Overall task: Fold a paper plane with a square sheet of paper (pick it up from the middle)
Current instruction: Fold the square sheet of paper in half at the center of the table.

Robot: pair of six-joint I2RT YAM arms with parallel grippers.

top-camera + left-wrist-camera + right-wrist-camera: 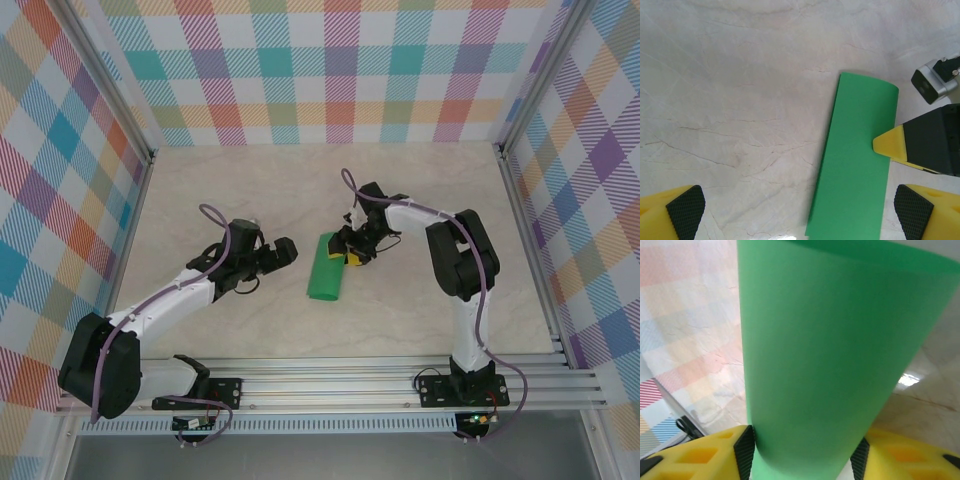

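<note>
Near the worktop's (250, 180) middle lay the square sheet of paper (325, 268), loosely doubled into a strip (no nose or wings yet, so most folds remained). The right gripper (352, 255) straddled its edge, though I could not tell whether it gripped. The left gripper (285, 250) gaped wide, empty.

So your table (250, 190) was a pale, marble-look top with thin brownish veins and cracks running all over it. It was kinda glossy too, since a bright glare spot showed on it in the right wrist view. Lying on it you had the square sheet of paper (325, 268), bright green, about mid-table and a touch right of centre. It wasn't spread out flat, though. It was doubled over into a narrow strip running near to far, tilted slightly, and one short end had a curved outline in the left wrist view.
</note>
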